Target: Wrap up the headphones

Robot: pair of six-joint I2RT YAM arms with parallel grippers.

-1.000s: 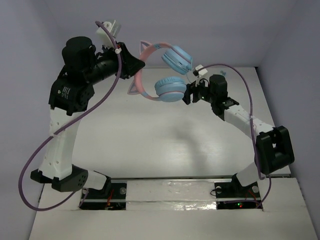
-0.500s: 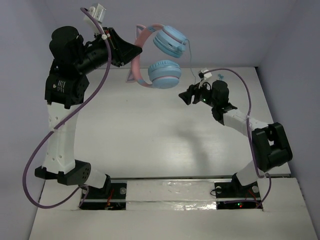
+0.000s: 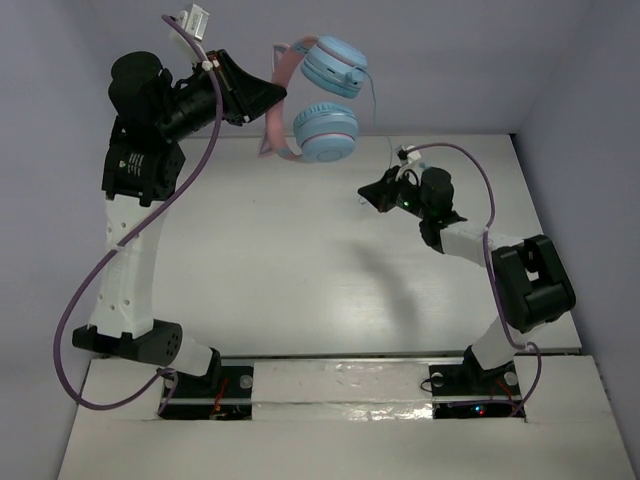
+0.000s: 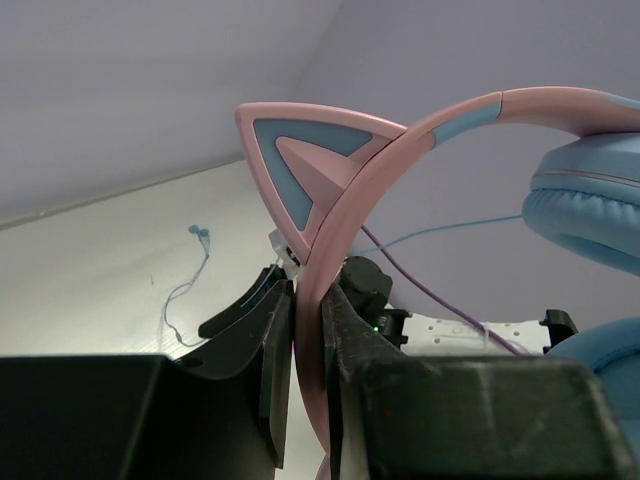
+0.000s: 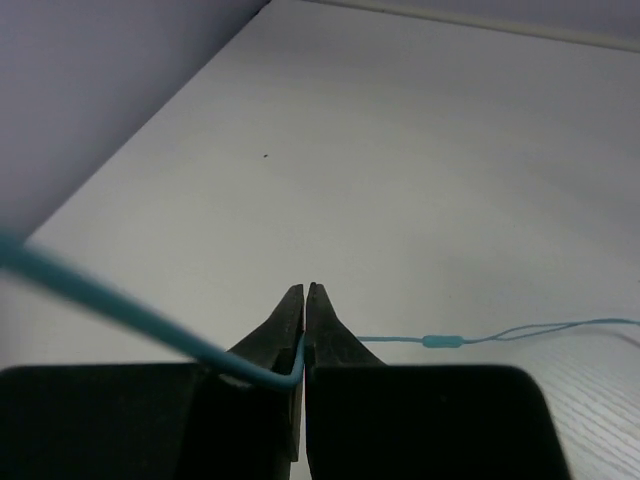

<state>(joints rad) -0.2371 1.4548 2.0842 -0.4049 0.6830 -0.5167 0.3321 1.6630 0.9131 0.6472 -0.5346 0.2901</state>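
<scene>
The left hand point(image 3: 272, 97), clamped on the pink headband point(image 4: 400, 140), has lifted the headphones point(image 3: 325, 130) higher, clear of the table point(image 3: 270, 260). Their cable point(image 5: 100, 292) now stretches down to the right hand point(image 3: 372, 194), which has drawn away below, pinching it tight: ready for winding. Past that hand the tail point(image 5: 440, 340), probably the plug end, trails loose and could snag.

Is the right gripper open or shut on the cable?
Shut: the right gripper has its fingertips together, the thin blue cable pinched between them.
</scene>
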